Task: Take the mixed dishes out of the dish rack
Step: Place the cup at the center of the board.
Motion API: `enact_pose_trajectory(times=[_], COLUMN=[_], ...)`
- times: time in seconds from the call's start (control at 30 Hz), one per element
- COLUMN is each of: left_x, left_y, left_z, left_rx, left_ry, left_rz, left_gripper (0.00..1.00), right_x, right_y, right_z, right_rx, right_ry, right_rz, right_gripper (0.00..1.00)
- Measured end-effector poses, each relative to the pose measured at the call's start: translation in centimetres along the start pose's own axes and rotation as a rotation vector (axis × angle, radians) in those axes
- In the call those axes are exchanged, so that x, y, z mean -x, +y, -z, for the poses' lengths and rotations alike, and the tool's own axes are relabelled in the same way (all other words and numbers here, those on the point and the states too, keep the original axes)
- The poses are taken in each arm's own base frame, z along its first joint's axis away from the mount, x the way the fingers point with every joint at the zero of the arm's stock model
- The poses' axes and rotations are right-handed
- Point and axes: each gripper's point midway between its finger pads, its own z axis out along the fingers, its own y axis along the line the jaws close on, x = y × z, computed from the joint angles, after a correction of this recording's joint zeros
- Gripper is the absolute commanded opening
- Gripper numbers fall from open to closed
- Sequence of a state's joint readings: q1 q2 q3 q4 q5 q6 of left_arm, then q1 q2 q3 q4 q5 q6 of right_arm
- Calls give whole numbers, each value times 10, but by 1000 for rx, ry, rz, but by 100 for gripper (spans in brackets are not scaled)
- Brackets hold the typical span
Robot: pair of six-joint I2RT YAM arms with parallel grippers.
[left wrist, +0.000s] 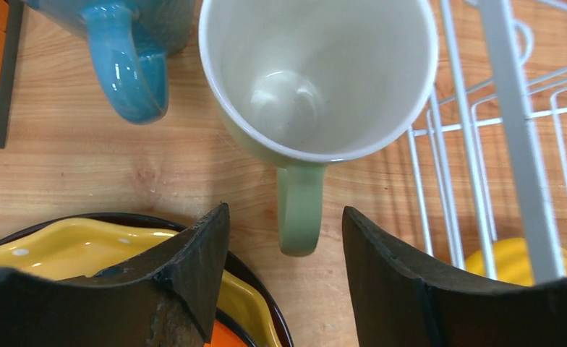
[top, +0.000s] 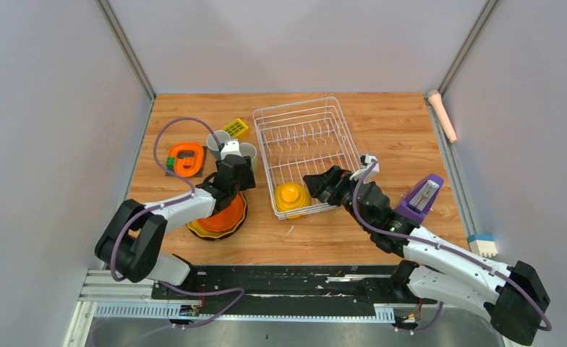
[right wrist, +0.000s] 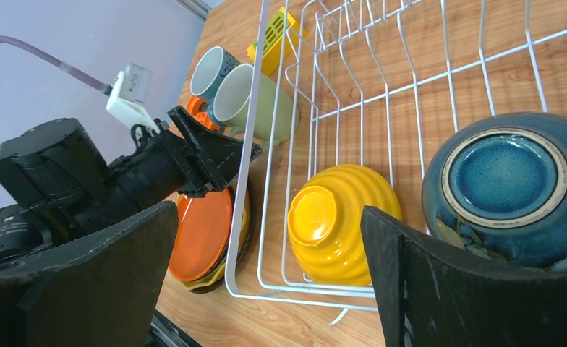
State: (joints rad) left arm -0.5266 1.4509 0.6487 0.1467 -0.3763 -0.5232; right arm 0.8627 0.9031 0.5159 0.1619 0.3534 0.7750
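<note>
Left gripper [left wrist: 284, 212]: fingers apart, nothing held. I see it above the pale green mug [left wrist: 324, 72], whose handle shows in the gap.
Right gripper [right wrist: 266, 210]: fingers wide apart, empty, over the near end of the dish rack [top: 302, 137].
Yellow bowl [right wrist: 342, 220]: upside down in the rack's near left corner.
Dark blue bowl [right wrist: 505, 184]: upside down, foot ring up, in the rack just right of the yellow bowl.
Mugs: the pale green one and the blue mug [left wrist: 129, 65] stand upright on the table, side by side, just beside the rack's left wall.
Plates: stacked on the table left of the rack's near corner. The orange plate [right wrist: 205, 231] is on top, the yellow plate [left wrist: 64, 246] below it, and a dark one at the bottom.
</note>
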Motion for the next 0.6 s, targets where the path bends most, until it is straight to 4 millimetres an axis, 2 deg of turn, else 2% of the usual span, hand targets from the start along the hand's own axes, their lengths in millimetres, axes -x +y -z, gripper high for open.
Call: enact_pose_trajectory(times=[0.03, 0.1, 0.17, 0.43, 0.6], left_x=[3, 8, 11, 19, 30], left_y=[-1, -4, -5, -8, -7], left_z=[3, 10, 17, 60, 96], left_rx=[-7, -24, -41, -107, -158], left_ry=[-4, -10, -6, 36, 22], left_rz=[6, 20, 25, 46, 81], left_gripper=[75, 94, 99, 100, 100], right_x=[-1, -4, -10, -31, -32], right_y=[0, -2, -7, -24, -12], right_z=[0, 0, 0, -4, -19], right_rx=[0, -6, -25, -148, -217], right_ry=[3, 16, 40, 158, 241], right_rz=[-2, -5, -1, 39, 58], right_gripper=[100, 100, 100, 100, 100])
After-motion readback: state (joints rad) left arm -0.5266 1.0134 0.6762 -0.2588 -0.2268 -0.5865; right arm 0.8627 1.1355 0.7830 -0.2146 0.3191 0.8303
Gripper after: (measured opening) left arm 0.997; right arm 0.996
